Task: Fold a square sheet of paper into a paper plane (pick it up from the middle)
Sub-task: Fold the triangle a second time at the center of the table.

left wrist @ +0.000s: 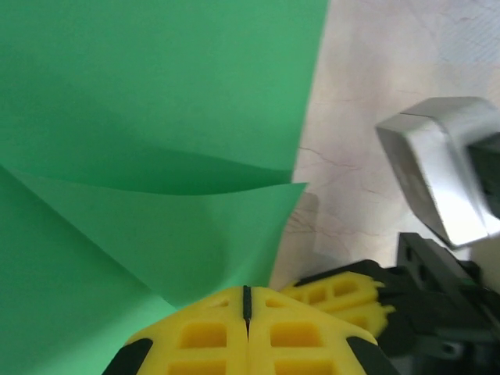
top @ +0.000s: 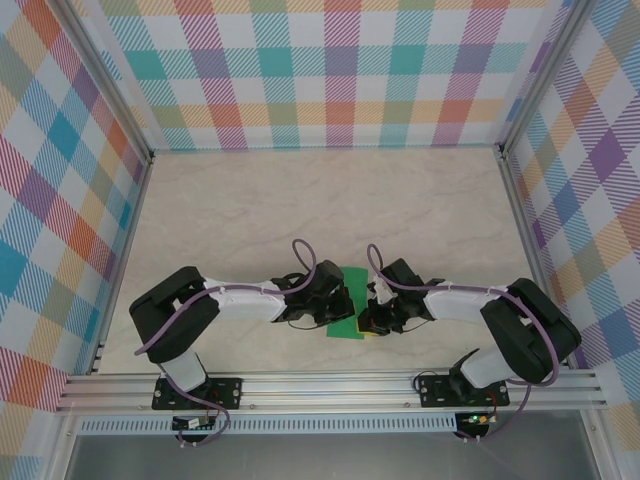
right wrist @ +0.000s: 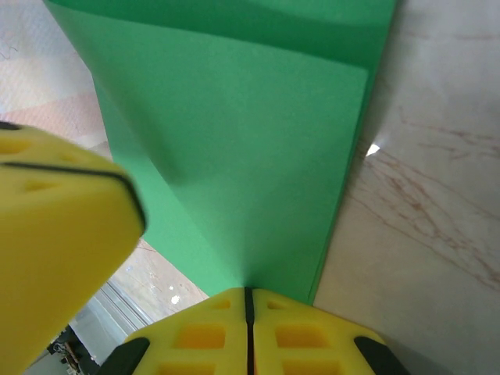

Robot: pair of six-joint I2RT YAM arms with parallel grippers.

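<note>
FREE: beyond the bright green creased paper sheet (top: 350, 290) you get bare beige marbled tabletop (top: 320, 200) | BLOCKED: at its near edge, yellow-fingered left gripper (left wrist: 247, 301) and right gripper (right wrist: 248, 301) sit just beside each other.

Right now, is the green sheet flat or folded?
Folded, partly: the square sheet of paper has a flap doubled over itself, with the flap's edge bowed up rather than pressed flat.

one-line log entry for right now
left gripper: jaws shut on nothing, above green paper | right gripper: jaws shut on green paper | paper: one flap folded over
</note>
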